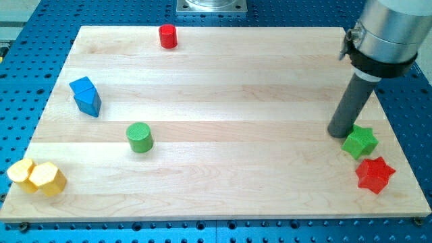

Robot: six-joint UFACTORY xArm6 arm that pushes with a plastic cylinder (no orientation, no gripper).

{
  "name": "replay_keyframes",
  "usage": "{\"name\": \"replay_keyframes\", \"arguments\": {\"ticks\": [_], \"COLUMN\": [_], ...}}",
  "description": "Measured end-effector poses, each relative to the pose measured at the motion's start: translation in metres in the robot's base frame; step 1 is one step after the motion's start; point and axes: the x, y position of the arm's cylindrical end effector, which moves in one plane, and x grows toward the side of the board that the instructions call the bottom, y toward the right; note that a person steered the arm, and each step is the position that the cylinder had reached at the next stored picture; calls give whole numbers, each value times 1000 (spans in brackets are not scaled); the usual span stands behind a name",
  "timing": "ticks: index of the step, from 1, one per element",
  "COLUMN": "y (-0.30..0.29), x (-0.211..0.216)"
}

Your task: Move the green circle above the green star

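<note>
Wooden worktop filling most of the frame, on a blue perforated base. No jaws on this arm, so nothing spread, pressed together or pinching: only a straight dark rod ending in my tip, resting at the frame's right, just beside and up-left of the green star, seemingly touching or nearly touching its upper-left point.

Green circle upright at the frame's left-centre, well apart from my tip and the green star, at about the same height in the frame as the star.

Red star just below the green star, near the lower right corner. Blue block, wedge-like, at upper left. Red cylinder at top edge, left of centre. Two yellow blocks, roughly hexagonal, touching each other at lower left corner.
</note>
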Motion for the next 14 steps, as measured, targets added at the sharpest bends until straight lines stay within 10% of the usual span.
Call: {"name": "replay_keyframes", "arguments": {"ticks": [3,5,7,9,10,12,13,14], "y": [-29,-160,-192,-376,-360,-145,-253,-217], "x": [-5,118,134,104,35,-14,-14,-50]}}
